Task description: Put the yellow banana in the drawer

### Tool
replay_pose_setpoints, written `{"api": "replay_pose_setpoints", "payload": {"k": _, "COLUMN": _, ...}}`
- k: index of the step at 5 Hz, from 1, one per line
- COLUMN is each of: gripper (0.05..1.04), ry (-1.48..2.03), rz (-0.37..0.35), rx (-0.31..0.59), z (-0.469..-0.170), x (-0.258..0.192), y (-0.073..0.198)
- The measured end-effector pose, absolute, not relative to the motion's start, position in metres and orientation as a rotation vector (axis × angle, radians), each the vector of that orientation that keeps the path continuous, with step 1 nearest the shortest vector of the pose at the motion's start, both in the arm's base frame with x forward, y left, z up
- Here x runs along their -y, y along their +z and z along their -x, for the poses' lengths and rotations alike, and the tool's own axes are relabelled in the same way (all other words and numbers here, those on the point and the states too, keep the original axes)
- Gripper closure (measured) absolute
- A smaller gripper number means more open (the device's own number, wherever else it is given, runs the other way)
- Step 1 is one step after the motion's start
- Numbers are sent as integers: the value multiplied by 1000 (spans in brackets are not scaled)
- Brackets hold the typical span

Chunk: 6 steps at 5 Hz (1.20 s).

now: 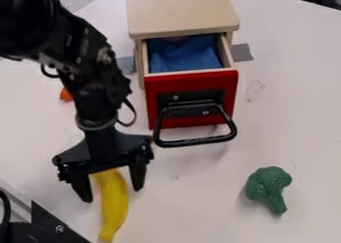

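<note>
My gripper [112,188] hangs spread wide, gripping nothing, over the smooth, curved banana [114,202]; rumpled blue cloth [183,55] lines the open wooden drawer [193,81].

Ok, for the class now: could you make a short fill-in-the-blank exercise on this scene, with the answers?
The red-fronted drawer is not shut but ____.
The cloth inside it is coloured ____.
The yellow fruit between the fingers of the gripper is a ____.
The toy vegetable on the table is coloured ____.

Missing words: open; blue; banana; green.
</note>
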<state>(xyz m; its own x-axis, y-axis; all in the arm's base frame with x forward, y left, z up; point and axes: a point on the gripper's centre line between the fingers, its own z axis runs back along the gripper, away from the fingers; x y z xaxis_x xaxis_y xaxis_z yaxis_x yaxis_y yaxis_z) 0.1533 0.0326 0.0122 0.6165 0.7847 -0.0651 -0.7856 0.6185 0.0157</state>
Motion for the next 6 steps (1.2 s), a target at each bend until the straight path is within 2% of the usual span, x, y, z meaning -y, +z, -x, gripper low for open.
{"api": "replay_pose_setpoints", "payload": {"k": 1, "gripper": 191, "ry": 969, "rz": -14, "rx": -124, "z": -153, "x": -40, "y": 7}}
{"api": "replay_pose_setpoints", "payload": {"k": 2, "gripper": 478, "ry": 1007, "rz": -29, "rx": -120, "z": -153, "x": -42, "y": 7}}
{"api": "replay_pose_setpoints", "payload": {"k": 3, "gripper": 530, "ry": 1005, "rz": -31, "rx": -111, "z": -152, "x": -42, "y": 7}}
{"api": "replay_pose_setpoints", "payload": {"k": 4, "gripper": 530, "ry": 1010, "rz": -29, "rx": -115, "z": -152, "x": -42, "y": 7}}
{"api": "replay_pose_setpoints", "payload": {"k": 6, "gripper": 530, "ry": 985, "rz": 21, "rx": -102, "z": -149, "x": -37, "y": 49}}
